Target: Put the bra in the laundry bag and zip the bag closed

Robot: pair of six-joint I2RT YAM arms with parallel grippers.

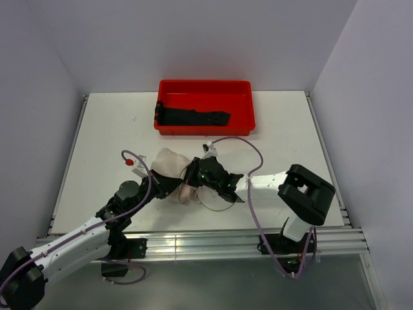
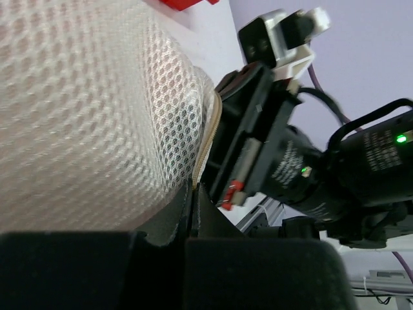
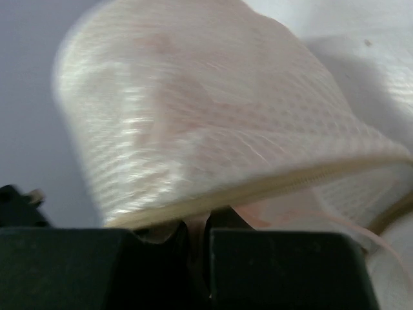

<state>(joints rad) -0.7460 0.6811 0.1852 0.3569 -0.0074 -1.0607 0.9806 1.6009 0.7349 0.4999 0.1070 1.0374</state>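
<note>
I see a white bench [image 1: 97, 135] between pale walls [image 1: 193, 39], red tray [image 1: 246, 120] at twelve o'clock. My left claw [image 1: 171, 186] and right claw [image 1: 193, 174] are both clamped on the laundry bag [image 1: 169, 161] rim.

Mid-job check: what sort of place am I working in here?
Probably a lab test cell: a white table boxed in by plain pale walls, an aluminium mounting rail at its near edge, a red plastic tray.
</note>
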